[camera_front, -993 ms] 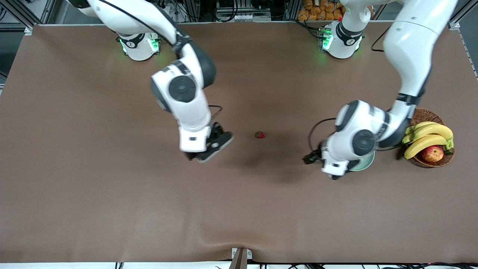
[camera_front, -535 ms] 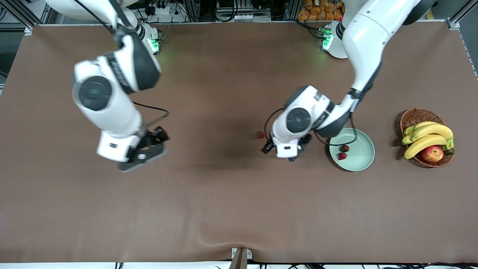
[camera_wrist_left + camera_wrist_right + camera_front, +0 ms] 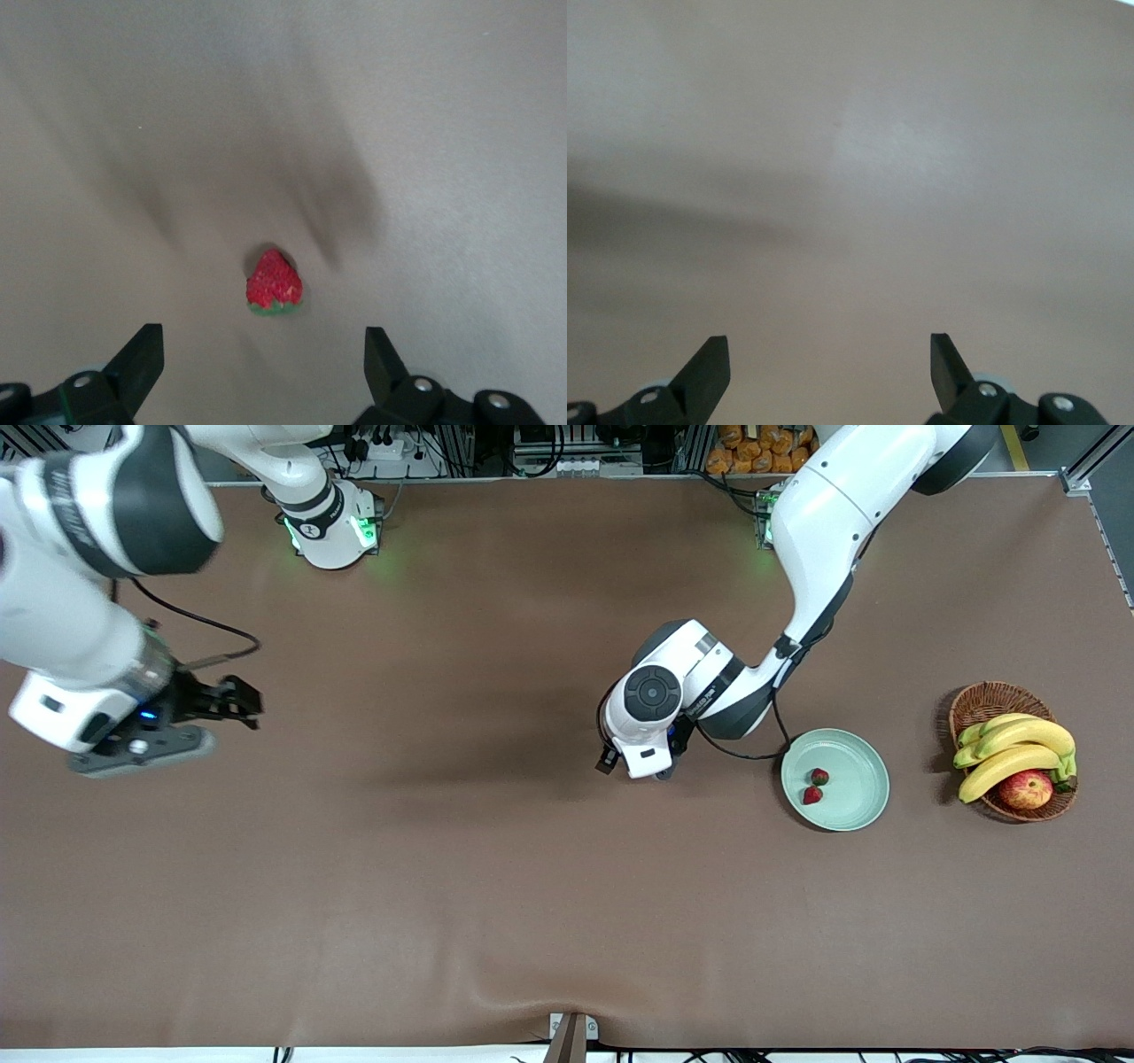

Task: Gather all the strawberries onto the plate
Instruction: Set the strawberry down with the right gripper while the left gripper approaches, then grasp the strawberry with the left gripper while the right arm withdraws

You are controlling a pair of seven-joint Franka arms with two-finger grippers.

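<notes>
The left gripper [image 3: 264,367] hangs over the middle of the brown table cloth [image 3: 496,886], its black fingers spread wide with nothing between them, directly above a small red strawberry with a green leafy cap [image 3: 274,282]. In the left wrist view the berry lies flat on the cloth, its long axis running from the cap, which faces the gripper, to the pointed tip, which faces away; bare cloth surrounds it. In the front view the wrist hides this berry. Toward the left arm's end of the table sits the round pale mint-green plate [image 3: 858,808], holding two more strawberries [image 3: 815,786] close together near its middle. Beside the plate, apart from it, stands a brown wicker basket [image 3: 992,698] with yellow bananas [image 3: 1014,748] and a red-yellow apple [image 3: 1025,789]. The right gripper [image 3: 232,701] moves over the right arm's end, fingers also spread and empty.
</notes>
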